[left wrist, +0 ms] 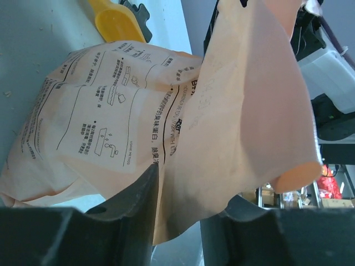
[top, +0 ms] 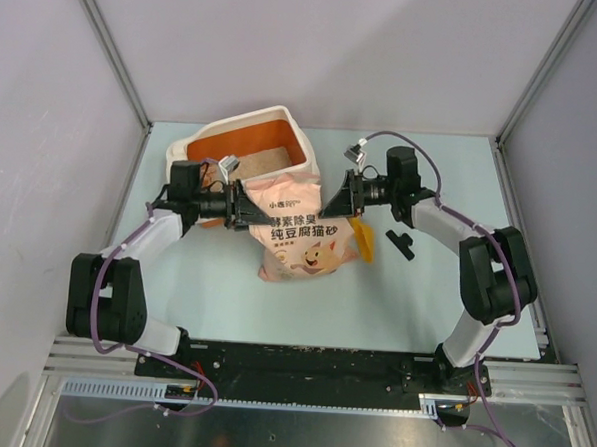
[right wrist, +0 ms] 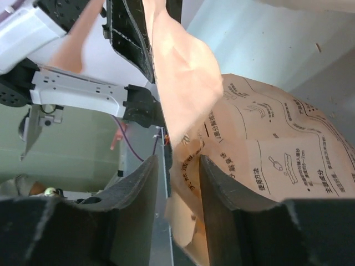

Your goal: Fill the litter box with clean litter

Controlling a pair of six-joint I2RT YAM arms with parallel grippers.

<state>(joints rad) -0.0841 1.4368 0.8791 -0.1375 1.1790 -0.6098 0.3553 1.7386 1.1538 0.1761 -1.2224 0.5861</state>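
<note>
As the bag [top: 298, 239] sags on the tabletop [top: 224, 300] just before the litter box [top: 249, 117], left hand [top: 253, 214] and right hand [top: 332, 201] flank its top corners. Fingers parted, flaps slack between: released, likely to let it rest. Clean litter [top: 265, 162] lies inside the box.

The bag [top: 298, 239] looks matt and creased, the litter box [top: 246, 118] smooth plastic.

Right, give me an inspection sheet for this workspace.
Surface: pale table.
Job's things: box at the back, orange inside, some litter in it; bag in front of it.
Clutter: scoop and black part right of the bag.
Grippers: left gripper and right gripper open, each around a top corner of the bag.
Cables: purple cables along both arms.
Surroundings: pale walls, metal posts.
</note>
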